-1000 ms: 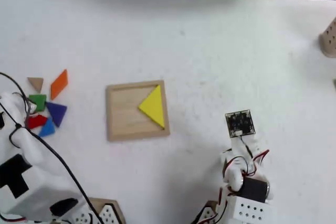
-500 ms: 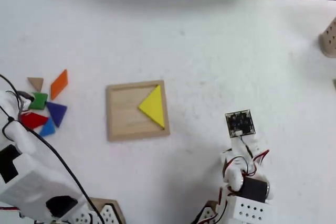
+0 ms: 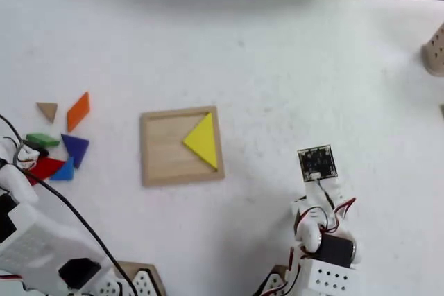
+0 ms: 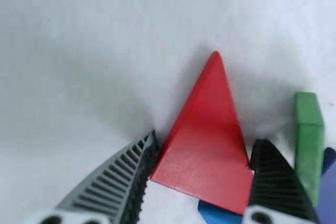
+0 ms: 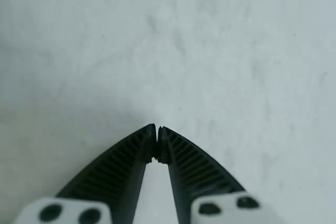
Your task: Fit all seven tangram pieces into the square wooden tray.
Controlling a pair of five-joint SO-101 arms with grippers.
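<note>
The square wooden tray (image 3: 161,152) sits mid-table with a yellow triangle (image 3: 202,141) in its right half. Far left lie a tan triangle (image 3: 47,109), an orange parallelogram (image 3: 78,111), a purple triangle (image 3: 75,148), a blue triangle (image 3: 65,172) and a green piece (image 3: 41,140) tipped on edge (image 4: 307,140). My left gripper (image 4: 205,145) is shut on the red triangle (image 4: 207,129), one finger against each side; the high view shows it (image 3: 24,155) at the cluster's left with the red triangle (image 3: 47,168). My right gripper (image 5: 156,142) is shut and holds nothing, over bare table right of the tray.
A beige perforated object (image 3: 435,50) stands at the table's right edge. The right arm's body (image 3: 322,233) rises from the front edge, with a black cable (image 3: 69,206) trailing over the left arm. White tabletop stretches between the tray and both arms.
The left arm has drawn back toward the front-left corner, dragging the red triangle slightly nearer. The green piece has tipped from flat onto its edge. The right arm has stayed still.
</note>
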